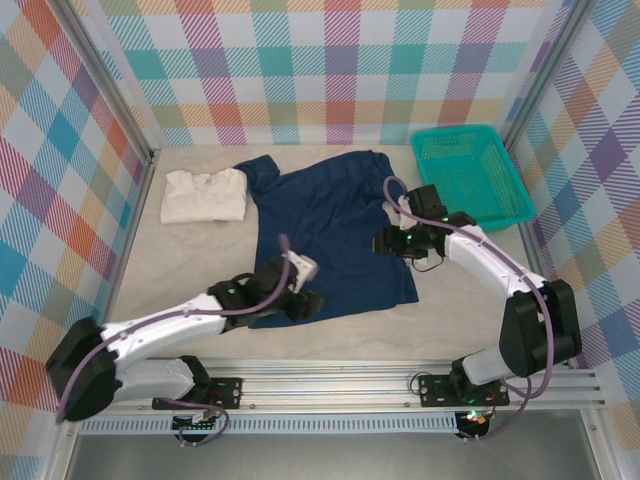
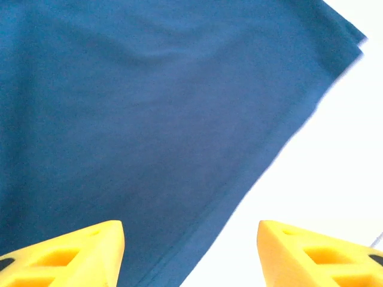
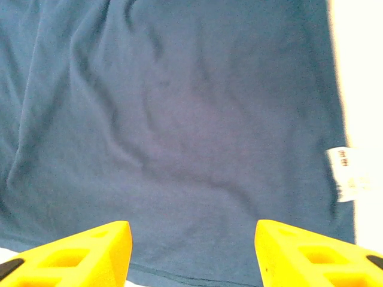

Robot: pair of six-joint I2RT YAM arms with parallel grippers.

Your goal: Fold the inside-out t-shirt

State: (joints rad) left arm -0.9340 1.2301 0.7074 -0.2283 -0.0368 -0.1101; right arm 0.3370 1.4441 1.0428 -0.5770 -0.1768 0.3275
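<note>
The inside-out t-shirt [image 1: 330,230] is dark navy and lies spread flat in the middle of the table, sleeves toward the back. My left gripper [image 1: 300,292] hovers at its near left corner. In the left wrist view this gripper [image 2: 190,257] is open, the shirt's hem [image 2: 239,197] running diagonally between the yellow fingers [image 2: 90,251]. My right gripper [image 1: 393,241] sits over the shirt's right side. Seen from the right wrist, that gripper [image 3: 192,257] is open above wrinkled cloth [image 3: 179,119], with a small white label [image 3: 347,173] at the cloth's edge.
A folded cream shirt [image 1: 203,195] lies at the back left, touching the navy sleeve. A teal mesh basket [image 1: 470,175] stands at the back right, close to the right arm. Plaid walls close in the table on three sides.
</note>
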